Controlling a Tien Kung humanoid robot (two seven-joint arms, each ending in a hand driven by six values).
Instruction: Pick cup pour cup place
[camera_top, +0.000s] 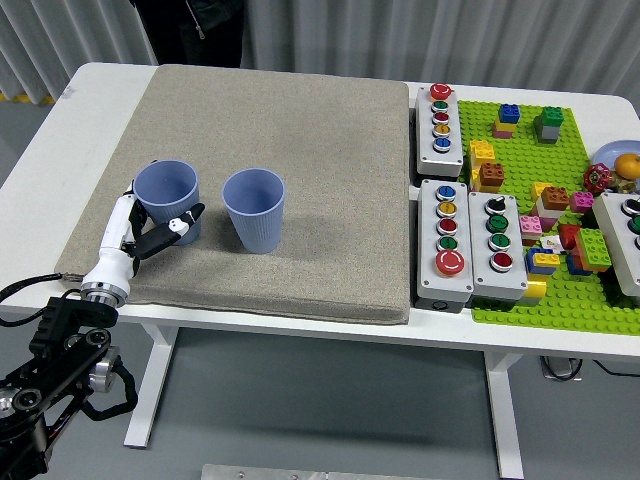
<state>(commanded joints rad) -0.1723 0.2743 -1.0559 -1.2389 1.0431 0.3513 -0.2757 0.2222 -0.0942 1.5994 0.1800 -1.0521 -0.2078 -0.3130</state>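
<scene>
The left hand (150, 232) is at the base of the left cup (168, 200), fingers (182, 222) wrapped partway around its lower wall and apparently clamped on it; how firm the contact is cannot be confirmed. The cup stands upright on the grey mat (330, 150), near the mat's left edge. A second cup (254, 209), also upright, stands just beside it to the right, apart from it. This spacing likely serves the pour: only a short lift and tilt would be needed. The low grip keeps the rim clear. The right hand is out of view. Button boxes (446, 225) and a brick plate (560, 230) lie well apart.
</scene>
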